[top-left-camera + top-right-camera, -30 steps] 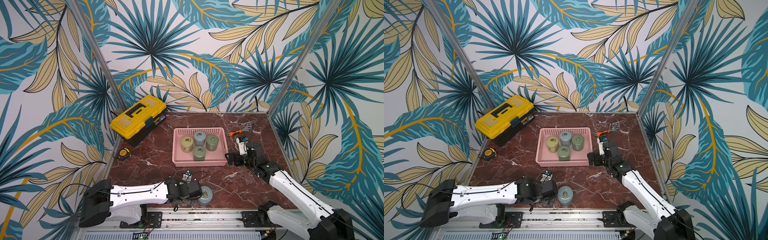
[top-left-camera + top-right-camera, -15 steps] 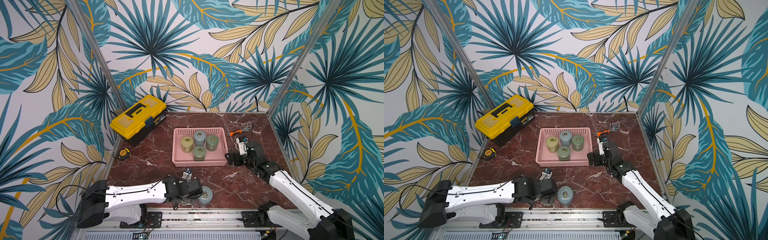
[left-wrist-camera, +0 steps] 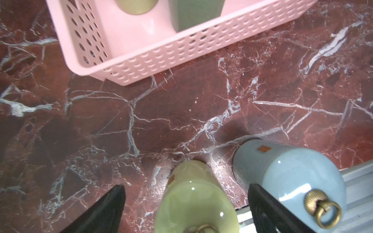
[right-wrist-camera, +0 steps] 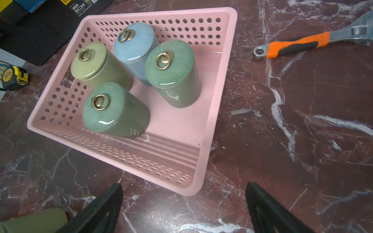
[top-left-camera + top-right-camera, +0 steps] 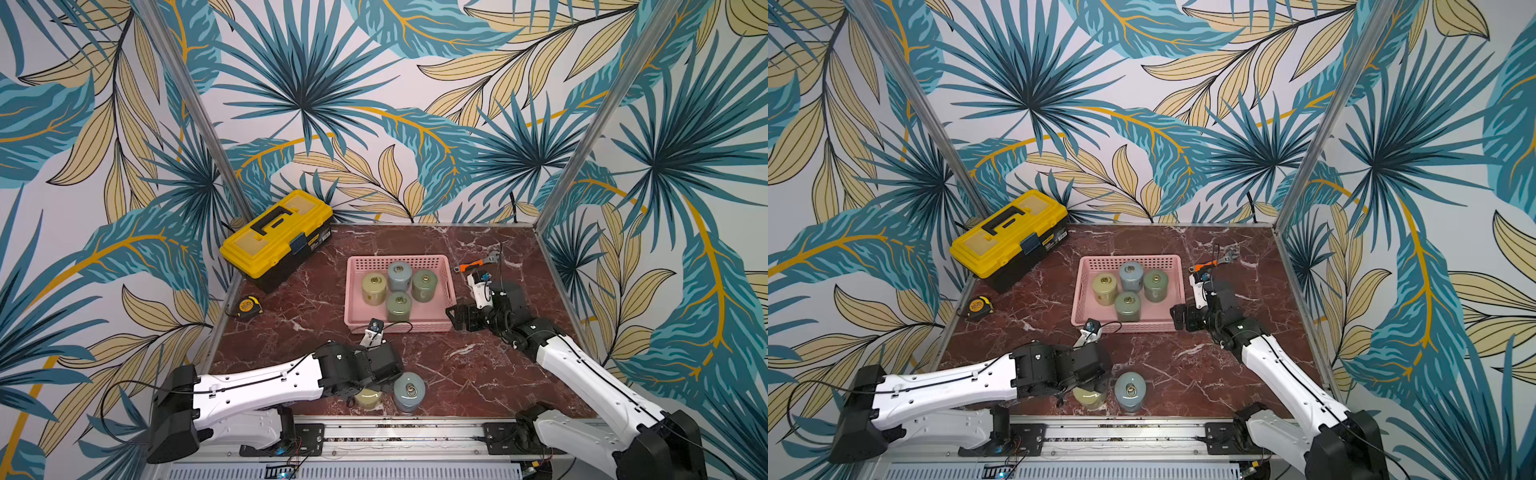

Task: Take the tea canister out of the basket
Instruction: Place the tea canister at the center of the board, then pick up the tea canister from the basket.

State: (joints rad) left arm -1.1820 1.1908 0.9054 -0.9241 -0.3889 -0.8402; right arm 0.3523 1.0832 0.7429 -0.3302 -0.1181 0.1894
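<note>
From my station, no word or number reads cleanly. The toolbox (image 4: pixel 40 30), at ten o'clock from the basket (image 5: pixel 399 261), carries a label on its black front. It shows a yellow logo fragment and lines of white small print, possibly Chinese characters, too fine for me to make out. In both top views that label is only a yellow-and-black strip. The tape measure (image 4: pixel 14 77), at nine o'clock from the basket, has a round yellow face with dark print, blurred. The pale green canister (image 3: pixel 193 201) and the blue canister (image 3: pixel 288 171) each bear a small brown square sticker, and I see no writing on either.
</note>
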